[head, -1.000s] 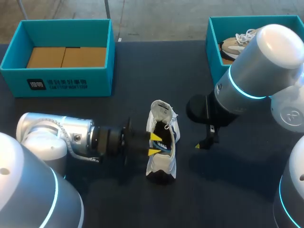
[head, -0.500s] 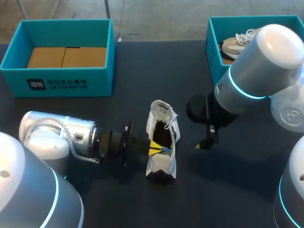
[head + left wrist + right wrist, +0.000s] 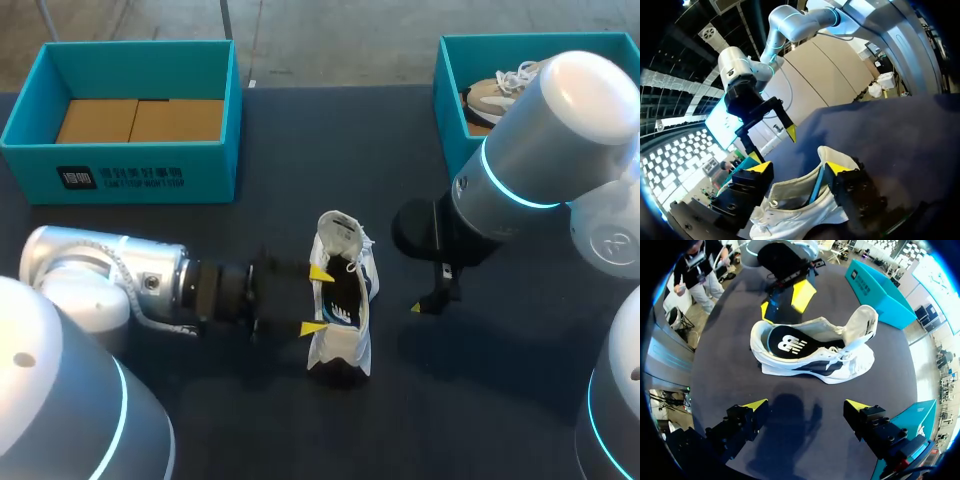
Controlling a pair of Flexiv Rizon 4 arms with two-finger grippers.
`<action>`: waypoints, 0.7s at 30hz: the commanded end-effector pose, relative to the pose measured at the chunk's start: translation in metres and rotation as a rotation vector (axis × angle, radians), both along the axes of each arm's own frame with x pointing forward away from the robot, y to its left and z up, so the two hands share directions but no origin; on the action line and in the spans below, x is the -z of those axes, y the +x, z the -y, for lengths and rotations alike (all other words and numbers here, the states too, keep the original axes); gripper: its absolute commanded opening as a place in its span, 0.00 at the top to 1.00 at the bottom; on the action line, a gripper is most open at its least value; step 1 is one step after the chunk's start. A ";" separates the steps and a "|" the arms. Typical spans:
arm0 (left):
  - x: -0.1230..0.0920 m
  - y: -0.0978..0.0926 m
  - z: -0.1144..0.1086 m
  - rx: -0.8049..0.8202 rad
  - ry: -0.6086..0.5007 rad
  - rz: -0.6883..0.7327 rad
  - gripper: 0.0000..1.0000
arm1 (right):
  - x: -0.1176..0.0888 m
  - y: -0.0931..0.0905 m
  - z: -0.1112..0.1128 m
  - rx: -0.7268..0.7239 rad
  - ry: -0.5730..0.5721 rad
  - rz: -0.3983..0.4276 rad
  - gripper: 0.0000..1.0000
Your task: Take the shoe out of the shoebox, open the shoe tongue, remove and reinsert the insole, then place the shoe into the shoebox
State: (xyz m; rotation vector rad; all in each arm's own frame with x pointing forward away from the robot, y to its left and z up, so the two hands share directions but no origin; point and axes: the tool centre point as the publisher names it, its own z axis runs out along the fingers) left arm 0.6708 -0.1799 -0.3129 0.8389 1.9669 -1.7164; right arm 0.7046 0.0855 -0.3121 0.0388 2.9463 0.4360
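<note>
Nearest: left gripper (image 3: pixel 316 300), arm in low from the left, fingers spread wide at the left flank of the white shoe (image 3: pixel 345 290). In its wrist view the shoe's collar sits between the two yellow tips; contact cannot be told, and nothing is clamped. The shoe stands on its sole on the dark table (image 3: pixel 300 180), near the middle, outside both boxes, heel toward the robot. The tongue (image 3: pixel 862 322) is pulled up and the dark insole (image 3: pixel 790 344) is seen lying inside. Right gripper (image 3: pixel 806 406) is just beside the shoe on its right, apart from it, fingers wide, holding nothing. At the far left, a teal shoebox (image 3: pixel 130 158) with cardboard (image 3: pixel 140 120) on its floor. At the far right, a second teal box (image 3: pixel 450 90) holds a tan shoe (image 3: pixel 495 95).
</note>
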 end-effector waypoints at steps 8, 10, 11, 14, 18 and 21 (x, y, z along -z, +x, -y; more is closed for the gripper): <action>-0.027 -0.006 -0.020 0.122 0.112 0.011 0.11 | 0.001 0.000 0.000 -0.001 0.001 0.001 0.00; -0.029 -0.007 -0.022 0.143 0.131 0.011 0.51 | 0.001 0.000 0.000 -0.001 0.001 0.001 0.00; -0.029 -0.007 -0.024 0.160 0.143 0.013 0.60 | 0.001 0.000 0.000 -0.001 0.001 0.001 0.00; -0.031 -0.009 -0.027 0.213 0.187 0.020 1.00 | 0.001 0.000 0.000 -0.001 0.001 0.001 0.00; -0.033 -0.014 -0.031 0.308 0.252 0.030 1.00 | 0.001 0.000 0.000 -0.001 0.001 0.001 0.00; -0.035 -0.017 -0.034 0.368 0.289 0.034 1.00 | 0.001 0.000 0.000 -0.001 0.001 0.001 0.00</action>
